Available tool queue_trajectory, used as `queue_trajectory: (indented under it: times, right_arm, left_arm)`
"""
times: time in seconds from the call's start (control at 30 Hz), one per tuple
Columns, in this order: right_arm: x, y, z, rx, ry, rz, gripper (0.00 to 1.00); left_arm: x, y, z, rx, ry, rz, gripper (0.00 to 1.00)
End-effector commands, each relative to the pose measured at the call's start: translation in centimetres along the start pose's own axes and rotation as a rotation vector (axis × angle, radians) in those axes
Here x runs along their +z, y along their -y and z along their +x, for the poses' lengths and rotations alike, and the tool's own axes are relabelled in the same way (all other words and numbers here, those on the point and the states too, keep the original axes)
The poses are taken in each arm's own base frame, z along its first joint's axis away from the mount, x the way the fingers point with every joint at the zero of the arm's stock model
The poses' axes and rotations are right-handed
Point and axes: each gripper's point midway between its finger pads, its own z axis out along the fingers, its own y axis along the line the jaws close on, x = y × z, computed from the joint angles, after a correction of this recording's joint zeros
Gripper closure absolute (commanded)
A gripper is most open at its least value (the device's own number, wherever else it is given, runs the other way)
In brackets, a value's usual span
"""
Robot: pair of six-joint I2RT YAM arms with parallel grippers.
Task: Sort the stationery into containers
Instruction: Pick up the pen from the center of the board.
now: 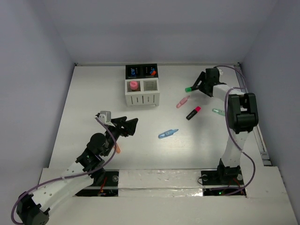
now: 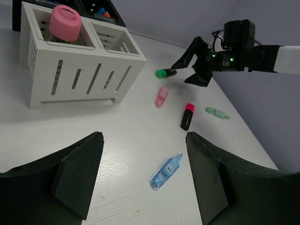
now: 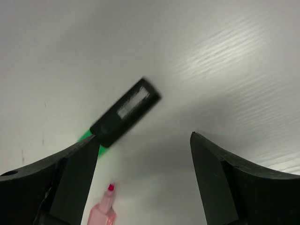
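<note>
The containers [image 1: 142,97] stand at the back middle: two white slotted cups in front, two black behind, with a pink-capped item [image 2: 65,24] in the left white cup. My right gripper [image 1: 197,89] is open, and a green-capped black highlighter [image 3: 124,112] lies blurred just off its left fingertip, not between the jaws. A pink pen [image 1: 183,101], a pink-capped highlighter [image 1: 193,113], a pale green pen [image 1: 218,111] and a blue pen [image 1: 168,133] lie loose on the table. My left gripper [image 2: 143,138] is open and empty, short of the blue pen [image 2: 166,171].
An orange item [image 1: 117,149] lies under my left arm. The two black cups [image 1: 141,71] hold blue and orange things. Grey walls close the table [image 1: 93,93] at the back and both sides.
</note>
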Motion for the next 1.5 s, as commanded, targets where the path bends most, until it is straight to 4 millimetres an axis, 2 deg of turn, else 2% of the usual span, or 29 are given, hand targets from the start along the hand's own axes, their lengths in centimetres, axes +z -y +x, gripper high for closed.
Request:
queue_trajectory:
  times: [0.0,0.03,0.13,0.3,0.37,0.6,0.63,0.8,1.13,1.2,1.23,1.3,1.33,1.4,1.43,1.47]
  right_arm:
    - [-0.8,-4.3,0.7,-0.032,-0.052,-0.075,0.16]
    - [0.2,-4.1,0.4,-0.031,-0.058,-0.062,0.16]
    - [1.3,-3.9,1.1,-0.034,-0.09,-0.044,0.15]
    - [2.4,-3.7,2.2,-0.032,-0.129,-0.038,0.15]
    - [3.0,-3.8,2.5,-0.045,-0.152,-0.03,0.18]
    - [4.9,-3.2,2.1,-0.141,-0.188,0.034,0.43]
    - [5.0,-2.3,2.5,-0.182,-0.212,0.068,0.44]
    - [5.9,-1.3,2.8,-0.266,-0.249,0.116,0.45]
    - [6.3,-1.8,3.3,-0.36,-0.321,0.149,0.58]
    - [6.4,-1.5,3.3,-0.383,-0.34,0.161,0.64]
    - [6.3,-1.9,3.6,-0.394,-0.344,0.161,0.71]
    - [6.3,-1.8,3.6,-0.401,-0.345,0.162,0.77]
    - [6.3,-1.9,3.4,-0.402,-0.34,0.162,0.86]
    - [6.4,-2.6,2.7,-0.386,-0.309,0.142,0.92]
    - [5.7,-3.1,2.1,-0.372,-0.288,0.122,0.95]
    - [6.1,-4.8,0.3,-0.347,-0.198,0.066,0.95]
  left_arm:
    - [-0.1,1.2,-1.4,-0.019,0.041,0.044,0.32]
    - [-0.1,1.2,-1.4,-0.019,0.041,0.044,0.32]
    - [-0.1,1.2,-1.4,-0.019,0.039,0.047,0.32]
    - [-0.2,1.4,-1.4,-0.021,0.039,0.054,0.33]
    - [-0.2,1.5,-1.4,-0.024,0.04,0.06,0.33]
    - [-0.1,1.4,-1.3,-0.024,0.038,0.059,0.33]
    - [-0.1,1.5,-1.4,-0.025,0.038,0.061,0.33]
    - [-0.1,1.5,-1.2,-0.023,0.033,0.061,0.33]
    - [-0.1,1.6,-1.3,-0.024,0.036,0.065,0.34]
    - [-0.2,1.6,-1.4,-0.026,0.042,0.066,0.33]
    - [-0.3,1.5,-1.4,-0.028,0.043,0.065,0.33]
    - [-0.2,1.5,-1.4,-0.028,0.043,0.064,0.34]
    - [-0.2,1.5,-1.3,-0.027,0.041,0.062,0.34]
    - [-0.1,1.5,-1.1,-0.025,0.033,0.061,0.34]
    - [0.0,1.4,-1.1,-0.024,0.032,0.059,0.34]
    - [0.0,1.5,-1.1,-0.025,0.034,0.06,0.34]
